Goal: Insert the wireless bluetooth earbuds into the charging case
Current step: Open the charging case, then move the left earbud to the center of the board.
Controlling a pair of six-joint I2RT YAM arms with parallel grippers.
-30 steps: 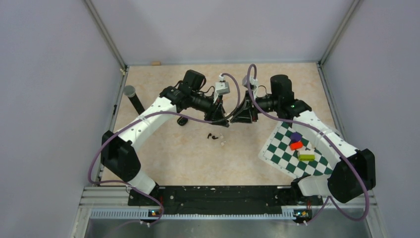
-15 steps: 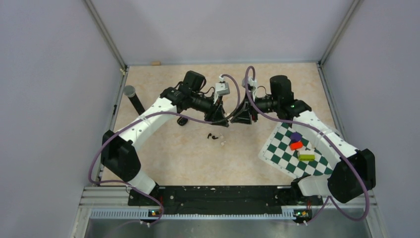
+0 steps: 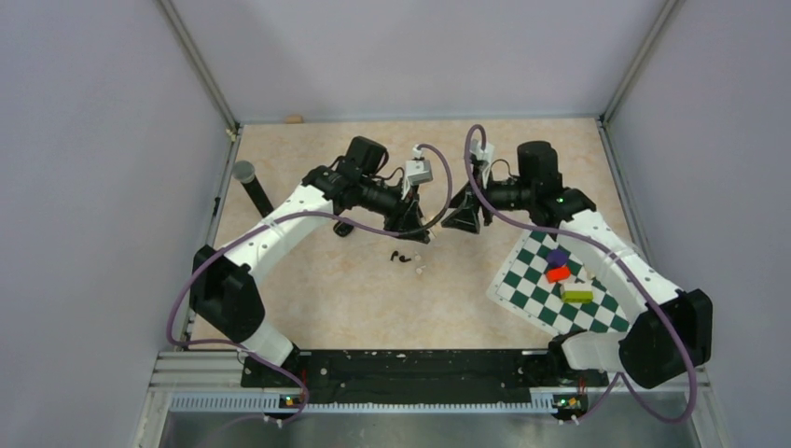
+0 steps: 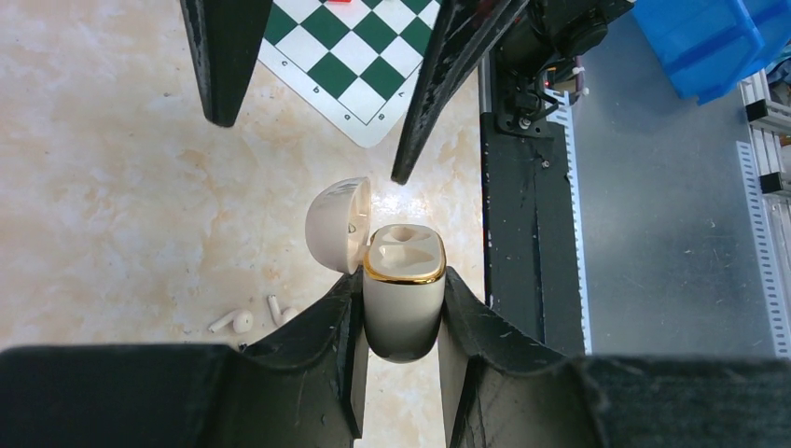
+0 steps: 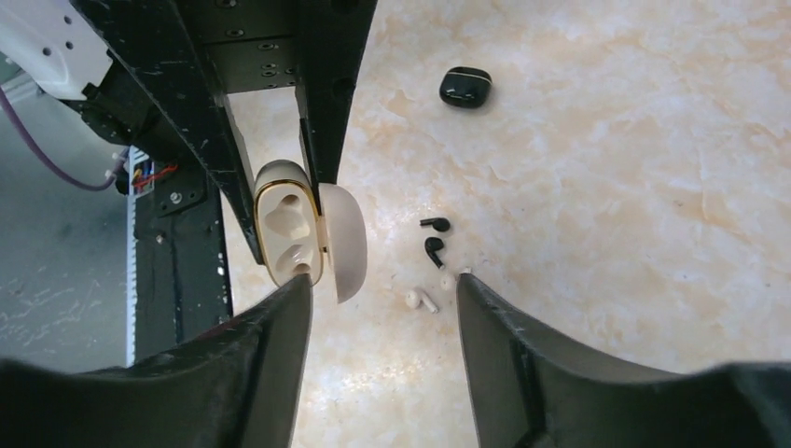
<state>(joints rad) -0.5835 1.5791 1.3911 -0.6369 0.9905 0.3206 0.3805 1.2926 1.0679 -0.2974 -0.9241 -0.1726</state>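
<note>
Grey walls (image 3: 84, 140) enclose a beige marbled tabletop (image 3: 373, 308).

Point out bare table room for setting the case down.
Free: the far strip of table behind both arms, and the near patch between the earbuds and the rail. Crowded: centre, around the left gripper holding the case, and the chessboard with blocks.

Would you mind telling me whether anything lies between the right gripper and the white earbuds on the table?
Nothing visible does. The white earbuds lie well below the open right gripper; the cream case in the left gripper sits off to one side.
</note>
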